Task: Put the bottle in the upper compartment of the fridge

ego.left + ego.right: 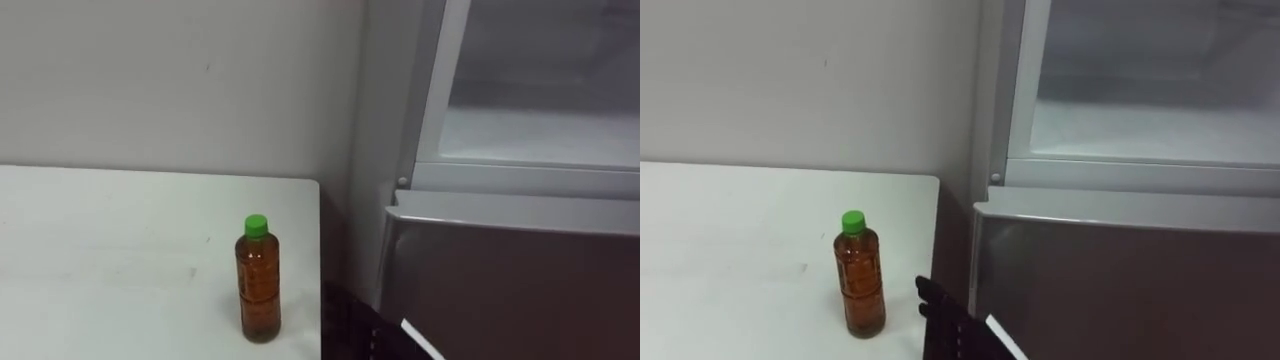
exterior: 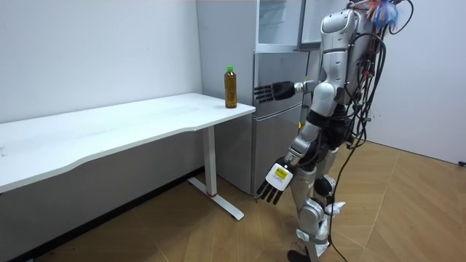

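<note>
A brown bottle (image 1: 258, 290) with a green cap stands upright near the right front corner of the white table (image 1: 100, 240). The room view has the bottle (image 2: 230, 87) at the table end nearest the fridge. My right hand (image 1: 940, 320) is raised just right of the bottle, a little apart from it, fingers straight and open and holding nothing. In the room view this right hand (image 2: 273, 92) reaches out in front of the fridge. My left hand (image 2: 275, 182) hangs open beside my leg. The upper fridge compartment (image 1: 1140, 130) stands open, with a white inside.
The grey lower fridge door (image 1: 1120, 290) is closed, right of the table. A narrow gap separates the table edge from the fridge. A pale wall (image 1: 180, 80) runs behind the table. I stand on a wooden floor (image 2: 408, 211) in front of the fridge.
</note>
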